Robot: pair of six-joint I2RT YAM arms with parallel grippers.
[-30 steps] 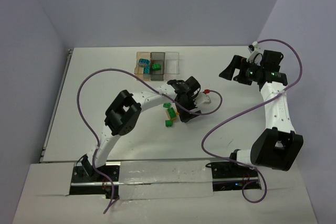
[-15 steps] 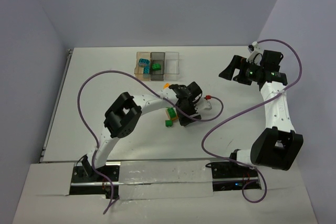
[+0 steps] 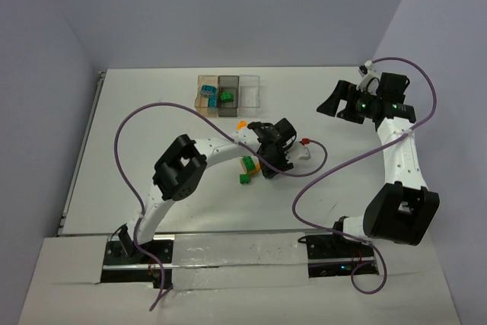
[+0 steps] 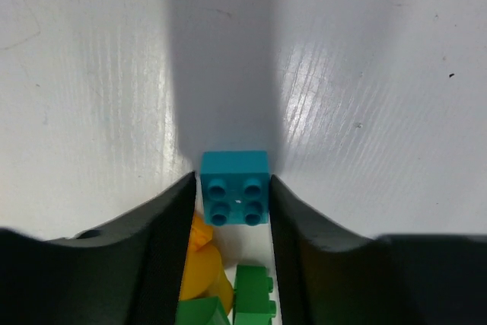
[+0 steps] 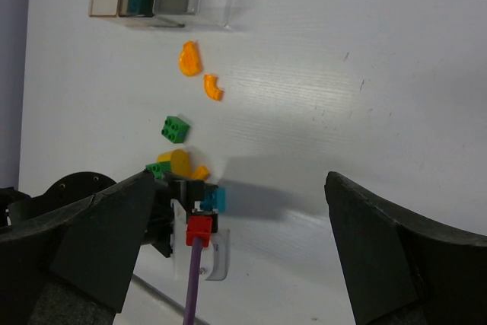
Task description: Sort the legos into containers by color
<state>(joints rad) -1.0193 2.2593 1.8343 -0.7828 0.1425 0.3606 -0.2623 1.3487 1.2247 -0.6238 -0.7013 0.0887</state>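
One teal-blue lego (image 4: 234, 198) is clamped between the dark fingers (image 4: 163, 241) of the left gripper (image 4: 233, 185), low in the centre of the left wrist frame, with an orange piece (image 4: 199, 264) and a green brick (image 4: 255, 298) just below it. At the right of the top view, the right gripper (image 3: 333, 102) hangs well apart, fingers (image 5: 84, 249) spread wide around nothing. Upper middle on the tabletop (image 3: 137, 112) stand the containers (image 3: 251, 90), with teal-blue and green pieces inside.
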